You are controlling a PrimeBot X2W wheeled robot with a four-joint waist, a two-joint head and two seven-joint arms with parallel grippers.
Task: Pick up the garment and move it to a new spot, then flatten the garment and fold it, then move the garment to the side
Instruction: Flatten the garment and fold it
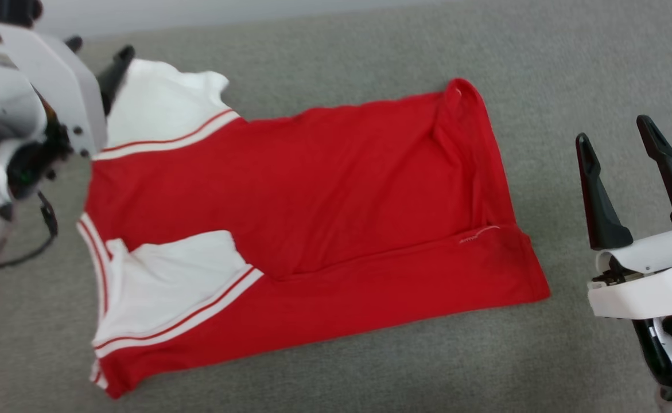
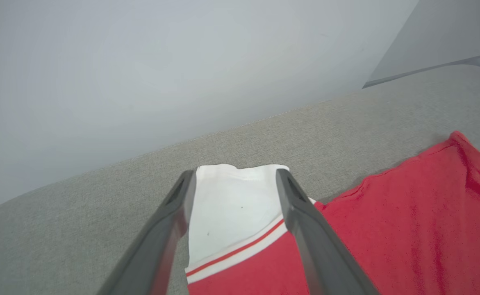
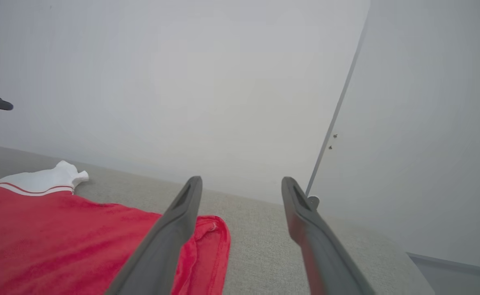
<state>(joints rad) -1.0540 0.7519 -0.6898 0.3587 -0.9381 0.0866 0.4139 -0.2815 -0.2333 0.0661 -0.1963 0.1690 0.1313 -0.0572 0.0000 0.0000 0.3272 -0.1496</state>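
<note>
Where the left hand (image 2: 235, 173) hovers, garment (image 1: 313, 195) sleeve edge hidden — arm (image 1: 26, 97) cropped.

Bright, soft, even light; only faint shadows edge the bright red jersey T-shirt with white sleeves (image 1: 313, 189) on the grey woven surface (image 1: 542, 57). The sleeves verge on glare. Wrist views bend at their edges, and the close dark fingers (image 2: 321, 254) blur

1. A grey-beige woven upholstered surface (image 1: 565, 63) carries everything.
2. Directly on it lies a bright red jersey T-shirt (image 1: 324, 189) with white, red-striped short sleeves. It is spread nearly flat, with its near long side folded inward.
</note>
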